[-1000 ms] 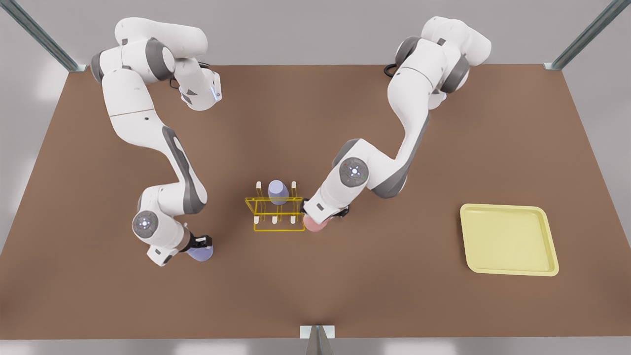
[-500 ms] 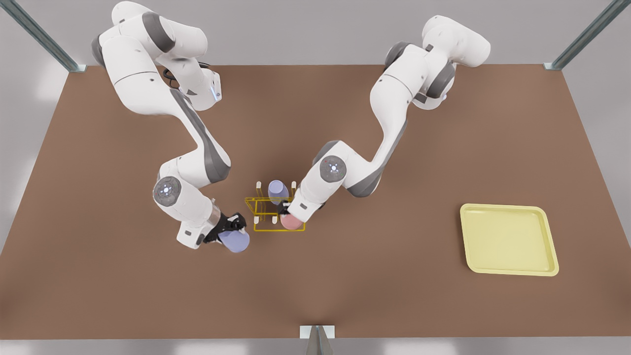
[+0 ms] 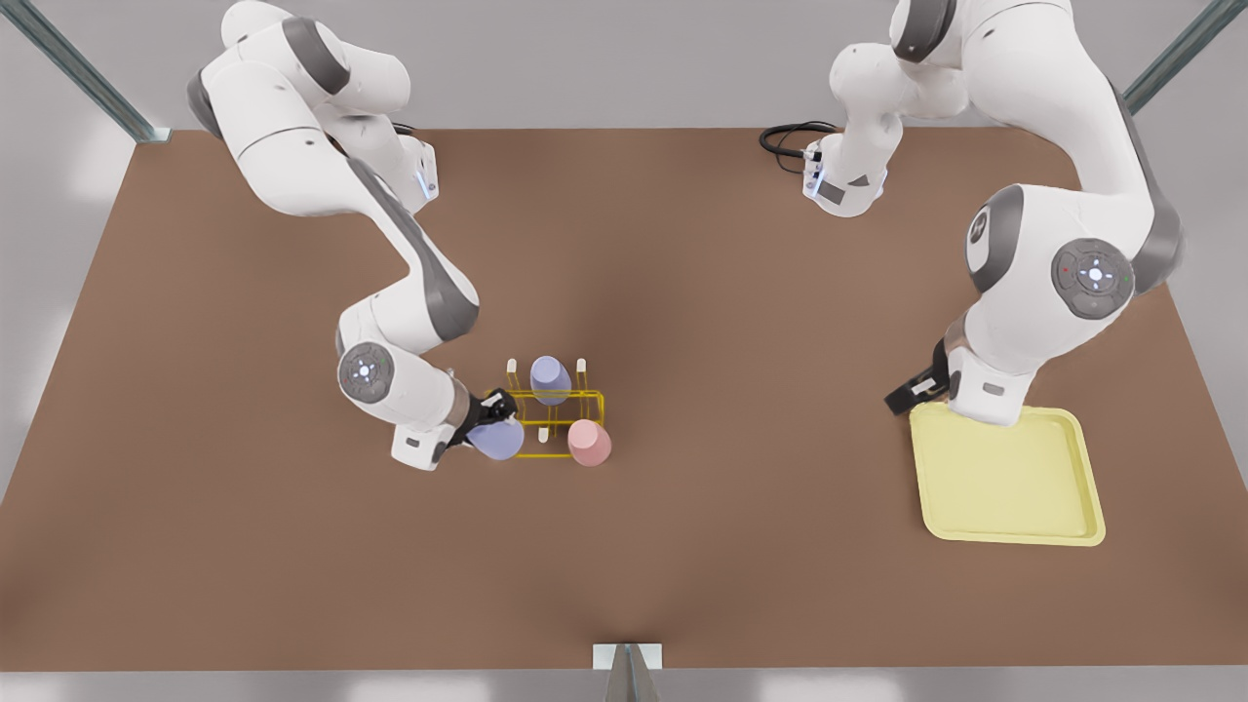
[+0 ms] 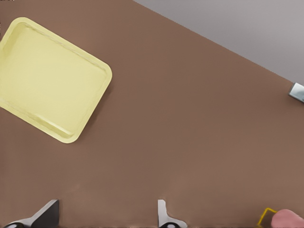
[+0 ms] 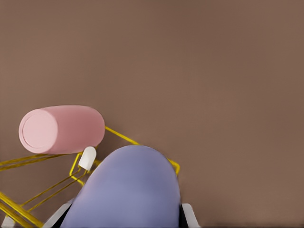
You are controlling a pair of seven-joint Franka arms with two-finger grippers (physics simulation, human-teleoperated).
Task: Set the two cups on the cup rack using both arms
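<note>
Two cups sit on the rack: the pink cup at its near corner toward the front view's right, and a second lavender cup in the middle of its far row, between two upright pegs. The rack stands mid-surface.

At the front view's left, the right pincer grips the lavender cup at the rack's near corner on that side. The cup overlaps the yellow wire, but whether it is seated on a peg cannot be told. In the right wrist view this lavender cup sits between the pale fingers, with the pink cup beyond it at a corner of the rack, and a cream-tipped peg just beside the pink cup.

Toward the front view's right, the left pincer hangs by the far corner of the tray, well apart from the rack. In the left wrist view its fingers stand spread with nothing between them. The tray lies on the brown surface there, and the pink cup shows at the frame's corner.
</note>
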